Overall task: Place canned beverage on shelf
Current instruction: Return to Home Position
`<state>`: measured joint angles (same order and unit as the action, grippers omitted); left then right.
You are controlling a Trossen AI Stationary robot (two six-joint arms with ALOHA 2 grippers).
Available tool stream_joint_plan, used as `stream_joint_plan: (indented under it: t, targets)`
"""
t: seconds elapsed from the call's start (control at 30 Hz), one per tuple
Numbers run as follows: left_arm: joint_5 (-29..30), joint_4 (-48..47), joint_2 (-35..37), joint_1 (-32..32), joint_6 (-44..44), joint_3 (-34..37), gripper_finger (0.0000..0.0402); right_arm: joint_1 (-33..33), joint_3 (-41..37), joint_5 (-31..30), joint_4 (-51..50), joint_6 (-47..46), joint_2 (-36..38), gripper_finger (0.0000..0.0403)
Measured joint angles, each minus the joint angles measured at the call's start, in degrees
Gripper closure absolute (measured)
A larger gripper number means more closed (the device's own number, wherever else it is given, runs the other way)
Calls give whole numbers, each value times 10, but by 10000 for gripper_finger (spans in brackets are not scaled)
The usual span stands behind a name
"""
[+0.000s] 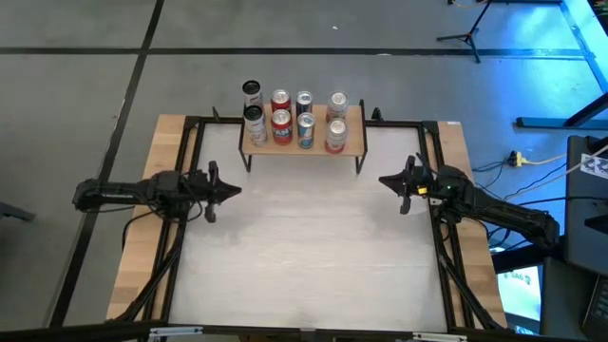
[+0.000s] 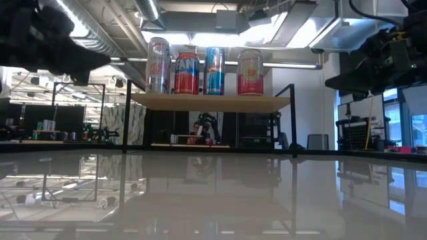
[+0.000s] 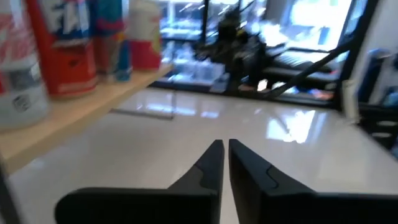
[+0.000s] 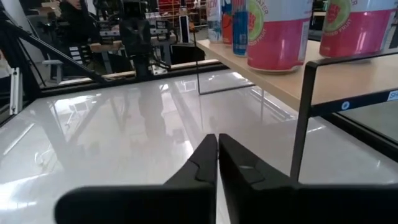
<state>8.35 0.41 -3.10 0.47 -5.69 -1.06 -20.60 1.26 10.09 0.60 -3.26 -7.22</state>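
The shelf (image 1: pixel 356 142), a light wooden board on thin black legs, stands at the middle of the table's far edge. Several beverage cans (image 1: pixel 294 119) stand upright on it in two rows; the low view shows them (image 2: pixel 200 70) on the board (image 2: pixel 210 101). My left gripper (image 1: pixel 233 190) hovers level at the table's left side, shut and empty, pointing toward the centre, with the shelf (image 3: pixel 74 118) to one side of it. My right gripper (image 1: pixel 385 180) hovers level at the right side, shut and empty, close to the shelf's near right leg (image 4: pixel 301 118). Neither gripper holds a can.
A black metal frame (image 1: pixel 190 123) runs round the table (image 1: pixel 304 256), whose glossy white top lies bare between the two arms. Wooden strips (image 1: pixel 142 237) edge it at left and right. Beyond the far edge are a grey floor and a stand (image 1: pixel 465 33).
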Motion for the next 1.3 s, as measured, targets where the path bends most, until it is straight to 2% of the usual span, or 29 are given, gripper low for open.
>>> stream_joint_plan:
  t: [0.1, 0.27, 1.3]
  targets:
    - [-27, -5, 30, 0, 4, 0, 394, 0, 0, 0, 0, 0, 0, 394]
    - [-7, -3, 28, 0, 18, 0, 401, 0, 0, 0, 0, 0, -2, 401]
    - [-5, -2, 27, 0, 14, 0, 398, 0, 0, -5, -2, -12, -3, 393]
